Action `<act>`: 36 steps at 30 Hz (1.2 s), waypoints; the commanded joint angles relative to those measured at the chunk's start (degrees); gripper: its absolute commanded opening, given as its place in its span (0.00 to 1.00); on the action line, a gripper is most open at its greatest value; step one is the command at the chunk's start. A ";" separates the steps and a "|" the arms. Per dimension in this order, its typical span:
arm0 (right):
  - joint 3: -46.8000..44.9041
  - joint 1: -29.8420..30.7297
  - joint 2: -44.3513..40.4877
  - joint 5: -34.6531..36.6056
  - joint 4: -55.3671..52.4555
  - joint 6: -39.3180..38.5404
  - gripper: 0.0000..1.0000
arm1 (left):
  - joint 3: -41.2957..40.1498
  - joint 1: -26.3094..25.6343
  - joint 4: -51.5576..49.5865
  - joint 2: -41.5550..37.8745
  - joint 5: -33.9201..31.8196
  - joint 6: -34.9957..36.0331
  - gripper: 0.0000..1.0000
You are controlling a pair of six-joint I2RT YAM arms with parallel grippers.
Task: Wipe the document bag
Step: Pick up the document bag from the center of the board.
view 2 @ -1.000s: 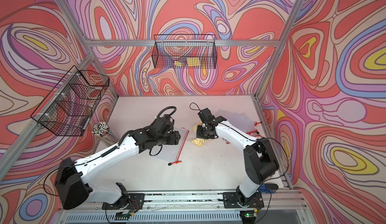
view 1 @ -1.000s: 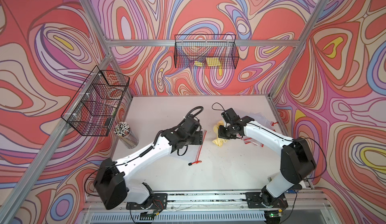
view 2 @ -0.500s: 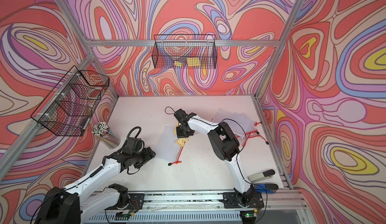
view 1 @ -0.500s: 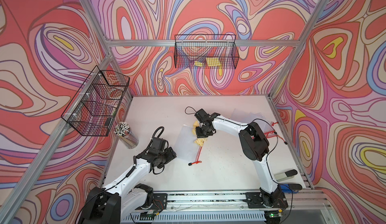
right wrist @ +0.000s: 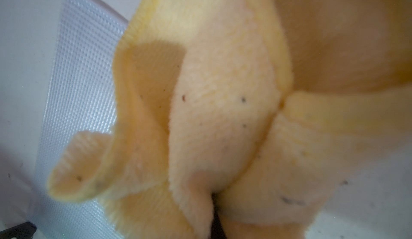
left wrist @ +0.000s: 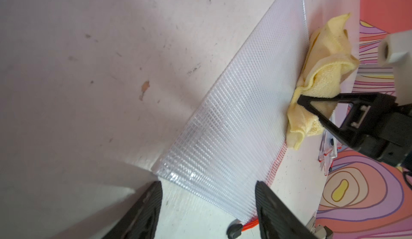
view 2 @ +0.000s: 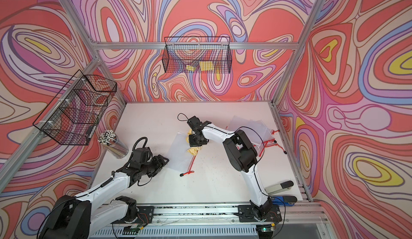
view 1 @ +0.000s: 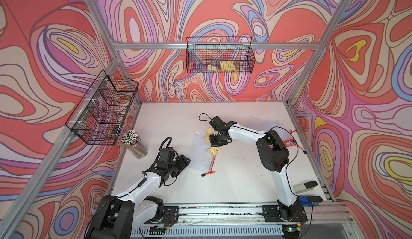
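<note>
Right gripper point(view 1: 216, 143) angled down, pinching cloth point(view 1: 213, 152) onto bag point(view 1: 199, 153) — left gripper point(view 1: 186, 159) low, jaws wide, at bag's corner; other bags point(view 1: 266, 126) well apart.

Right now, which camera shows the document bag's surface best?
The left wrist view: the document bag lies large, its weave sharp. Both top views show it whole but small, yellow cloth on one edge. The right wrist view shows only a strip beside the cloth.

Both arms: white link shells, black joint housings. Left arm point(view 1: 138, 191), based at 7 o'clock, bears a ribbed black hose point(view 1: 163, 140) looped above its wrist; right arm point(view 1: 243, 133), at 5 o'clock, a thin black cable point(view 1: 200, 116). Left tool point(left wrist: 207, 188) fingers point(left wrist: 145, 211) black, ribbed.
</note>
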 commanded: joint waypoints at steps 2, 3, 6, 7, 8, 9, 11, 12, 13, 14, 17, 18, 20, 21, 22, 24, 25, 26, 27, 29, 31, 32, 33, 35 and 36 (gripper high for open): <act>-3.40 0.34 3.09 -0.87 -2.40 0.51 0.00 | -2.82 0.46 1.62 2.18 -0.27 -1.88 0.68; -3.46 0.34 3.23 -0.94 -2.31 0.60 0.00 | -3.11 0.51 2.12 2.32 -0.48 -2.04 0.68; -3.38 0.32 3.38 -1.42 -2.06 0.68 0.00 | -4.44 0.47 4.46 2.37 -1.43 -2.83 0.68; -3.23 0.32 3.52 -1.47 -2.21 0.68 0.00 | -4.55 0.53 4.39 2.42 -1.35 -3.05 0.68; -3.15 0.33 3.60 -1.52 -2.22 0.68 0.00 | -4.27 0.46 3.43 2.37 -0.89 -3.16 0.67; -3.17 0.34 3.59 -1.48 -2.28 0.68 0.00 | -3.97 0.48 1.74 1.94 -0.75 -3.13 0.67; -3.29 0.29 3.60 -1.44 -2.20 0.74 0.00 | -4.03 0.46 -2.52 0.41 -2.55 -3.60 0.68; -3.29 0.27 3.69 -1.50 -2.18 0.76 0.00 | -4.22 0.51 -4.94 -0.96 -4.55 -3.58 0.70; -3.24 0.32 3.87 -1.64 -2.07 0.76 0.00 | -4.71 0.47 -6.76 -2.46 -6.52 -3.91 0.71; -3.06 0.34 4.09 -1.78 -2.11 0.76 0.00 | -5.11 0.46 -7.80 -3.48 -7.94 -4.22 0.72; -2.77 0.34 4.71 -2.11 -2.20 0.83 0.00 | -5.98 0.46 -8.82 -5.19 -8.90 -5.66 0.72; -2.85 0.30 4.69 -2.27 -2.00 0.94 0.00 | -5.99 0.51 -8.98 -4.96 -8.74 -6.20 0.73; -2.86 0.32 4.66 -2.28 -1.97 0.95 0.00 | -6.51 0.48 -7.63 -3.84 -8.33 -7.32 0.73; -2.94 0.34 4.65 -2.31 -2.04 0.95 0.00 | -7.10 0.48 -6.29 -3.14 -8.18 -8.05 0.73; -2.95 0.34 4.54 -2.27 -2.10 0.95 0.00 | -7.85 0.47 -4.82 -2.48 -8.32 -8.80 0.73; -3.03 0.34 4.39 -2.34 -2.00 0.95 0.00 | -10.02 0.46 0.20 -0.94 -9.25 -10.41 0.72; -3.18 0.34 4.33 -2.34 -1.95 1.03 0.00 | -11.00 0.46 2.55 -0.23 -9.57 -11.11 0.72; -3.29 0.33 4.30 -2.34 -1.95 1.07 0.00 | -11.33 0.46 3.96 0.53 -9.97 -11.29 0.72; -3.48 0.34 4.30 -2.27 -1.95 1.09 0.00 | -11.21 0.46 4.84 1.32 -10.24 -11.05 0.72; -3.90 0.34 4.05 -2.40 -1.65 1.20 0.00 | -10.86 0.51 5.73 2.81 -10.77 -10.82 0.72; -4.21 0.34 4.04 -2.41 -1.60 1.21 0.00 | -10.89 0.54 7.39 3.99 -10.44 -10.54 0.71; -4.27 0.34 3.96 -2.38 -1.69 1.12 0.00 | -10.96 0.52 8.10 4.37 -10.22 -10.53 0.71; -4.42 0.32 3.91 -2.38 -1.61 1.12 0.00 | -11.02 0.46 8.93 4.82 -10.04 -10.29 0.71; -4.66 0.33 3.94 -2.41 -1.40 1.21 0.00 | -11.11 0.48 10.70 5.59 -9.58 -9.88 0.71; -4.61 0.34 4.04 -2.54 -1.34 1.25 0.00 | -11.08 0.47 11.97 6.17 -9.20 -9.45 0.72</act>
